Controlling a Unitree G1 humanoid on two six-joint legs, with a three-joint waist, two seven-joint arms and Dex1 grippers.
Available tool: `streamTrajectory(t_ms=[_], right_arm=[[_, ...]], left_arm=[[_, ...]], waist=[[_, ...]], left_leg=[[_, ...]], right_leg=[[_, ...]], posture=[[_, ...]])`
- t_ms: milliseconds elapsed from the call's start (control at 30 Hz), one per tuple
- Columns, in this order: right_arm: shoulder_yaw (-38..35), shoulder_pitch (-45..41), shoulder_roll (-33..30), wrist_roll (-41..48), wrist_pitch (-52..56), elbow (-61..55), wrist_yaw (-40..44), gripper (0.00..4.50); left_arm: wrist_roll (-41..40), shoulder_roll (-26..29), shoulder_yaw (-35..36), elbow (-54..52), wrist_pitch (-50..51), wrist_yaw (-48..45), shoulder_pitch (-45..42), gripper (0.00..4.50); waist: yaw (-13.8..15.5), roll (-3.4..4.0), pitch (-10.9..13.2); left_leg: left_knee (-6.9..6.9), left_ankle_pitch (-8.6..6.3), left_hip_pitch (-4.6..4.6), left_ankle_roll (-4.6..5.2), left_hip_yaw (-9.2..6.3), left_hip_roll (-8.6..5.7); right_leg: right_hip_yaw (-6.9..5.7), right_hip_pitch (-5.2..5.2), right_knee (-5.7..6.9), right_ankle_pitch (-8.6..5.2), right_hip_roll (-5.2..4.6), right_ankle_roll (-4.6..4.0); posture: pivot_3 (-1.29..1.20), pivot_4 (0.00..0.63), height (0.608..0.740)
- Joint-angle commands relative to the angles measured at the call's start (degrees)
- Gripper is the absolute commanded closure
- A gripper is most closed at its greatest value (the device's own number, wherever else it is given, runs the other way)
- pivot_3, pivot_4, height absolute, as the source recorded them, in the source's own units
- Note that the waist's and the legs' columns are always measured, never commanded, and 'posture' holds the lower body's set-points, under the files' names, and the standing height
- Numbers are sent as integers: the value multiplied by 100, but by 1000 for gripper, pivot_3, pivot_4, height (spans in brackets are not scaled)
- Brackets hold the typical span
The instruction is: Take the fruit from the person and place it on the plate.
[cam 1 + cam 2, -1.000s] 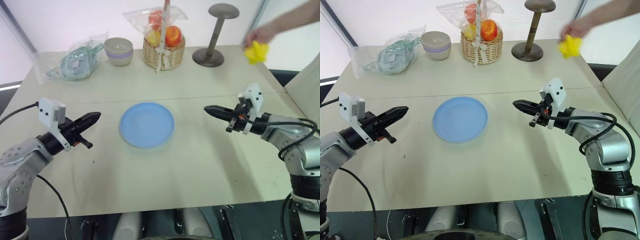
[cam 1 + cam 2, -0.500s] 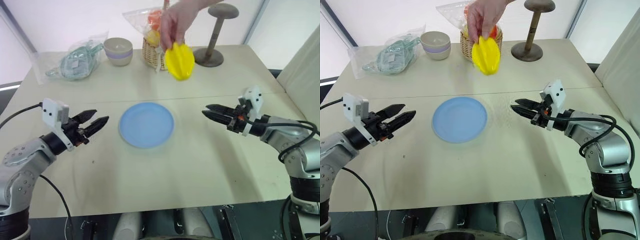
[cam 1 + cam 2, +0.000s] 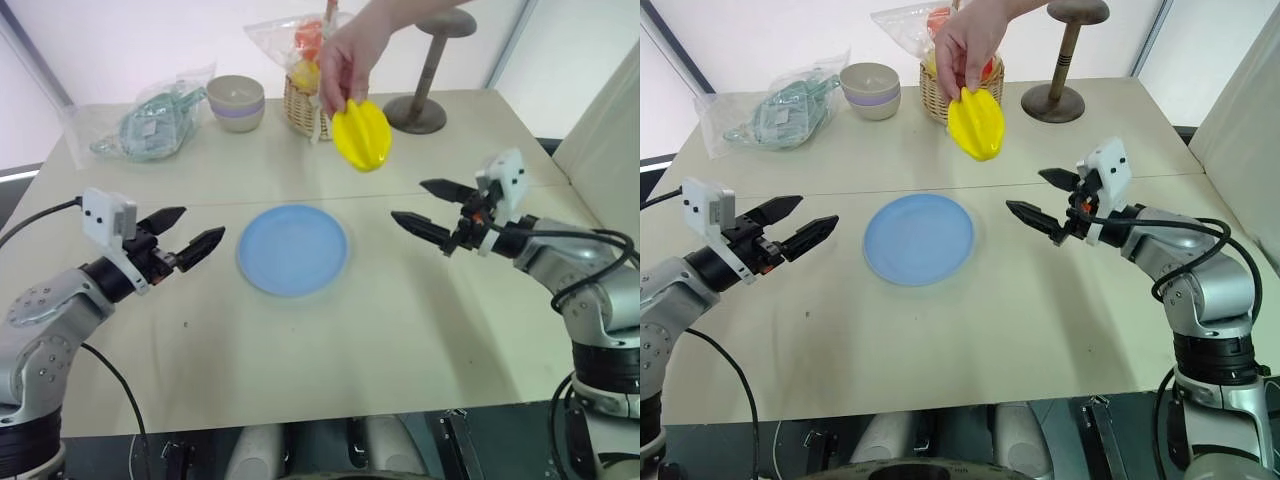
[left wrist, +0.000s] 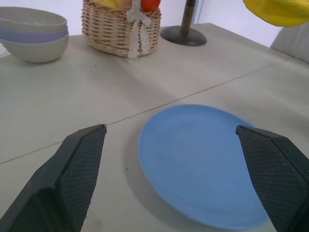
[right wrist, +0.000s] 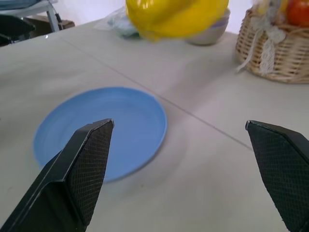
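A person's hand (image 3: 348,55) reaches in from the back and holds the yellow ridged fruit (image 3: 362,135) in the air, above the table just behind the plate. The light-blue plate (image 3: 293,248) lies flat in the middle of the table with nothing on it. My left gripper (image 3: 200,225) hovers left of the plate, open and pointing toward it. My right gripper (image 3: 410,200) stands open to the right of the plate, below and right of the fruit, holding nothing. The right wrist view has the fruit (image 5: 174,17) ahead and above, between its wide-spread fingers (image 5: 82,169).
Along the table's back edge stand a wicker basket (image 3: 322,102) with bagged round fruits, a beige-and-lilac bowl (image 3: 237,102), a plastic bag (image 3: 150,125) with a green item, and a wooden stand (image 3: 430,75). A seam runs across the table behind the plate.
Both grippers went from shut to wide open. The person's hand carried the fruit from the far right to above the table behind the plate. My right gripper rose slightly.
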Motion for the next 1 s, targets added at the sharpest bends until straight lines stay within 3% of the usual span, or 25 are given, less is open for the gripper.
streamTrajectory(t_ms=[33,400,1000], right_arm=[[-315,-550,133,412,372,-411,-457,26],[15,-1121,727,519,984,-697,-1515,26],[395,-1569,1350,-289,464,-64,-1870,26]], left_arm=[[-24,-17,20,-157,-122,12,-108,0],[107,-83,-95,-90,-229,-15,-130,0],[218,-105,-95,-151,-375,27,15,0]], waist=[[7,0,0],[-13,0,-1],[-4,0,0]], left_leg=[[0,0,0,0,0,0],[-1,0,-3,0,0,-3],[-2,0,-4,0,0,-3]], right_leg=[[0,0,0,0,0,0],[-1,-5,2,0,-8,0],[-2,-6,2,1,-7,-1]], posture=[[0,150,740],[0,150,740],[0,150,740]])
